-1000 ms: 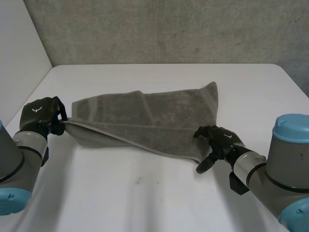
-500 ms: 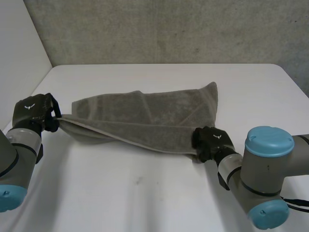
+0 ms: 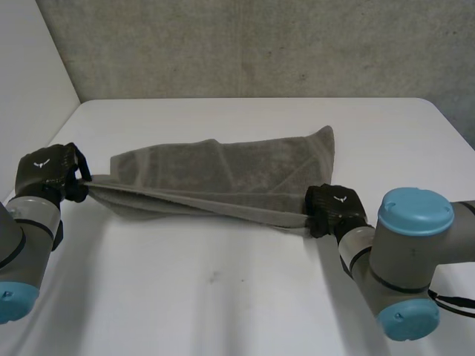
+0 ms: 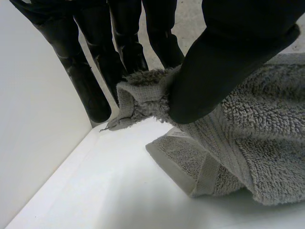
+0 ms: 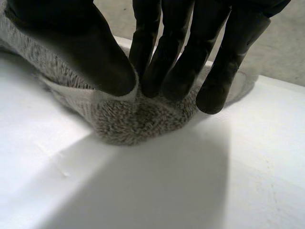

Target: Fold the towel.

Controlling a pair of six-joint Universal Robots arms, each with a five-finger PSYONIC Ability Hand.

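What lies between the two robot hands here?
In the head view, the grey terry towel spans from the left robot hand to the right robot hand, each pinching one end.

The towel [image 3: 223, 174] lies across the middle of the table [image 3: 223, 304], running left to right, with a wall [image 3: 260, 44] behind the table's far edge. The left robot hand [image 3: 46, 174] is at the towel's near left corner, which sits pinched between its thumb and fingers. The right robot hand [image 3: 338, 210] is at the near right corner, pinching it the same way. Between the two hands the near edge hangs just above the table. The far part rests on the table, its far right corner toward the wall.
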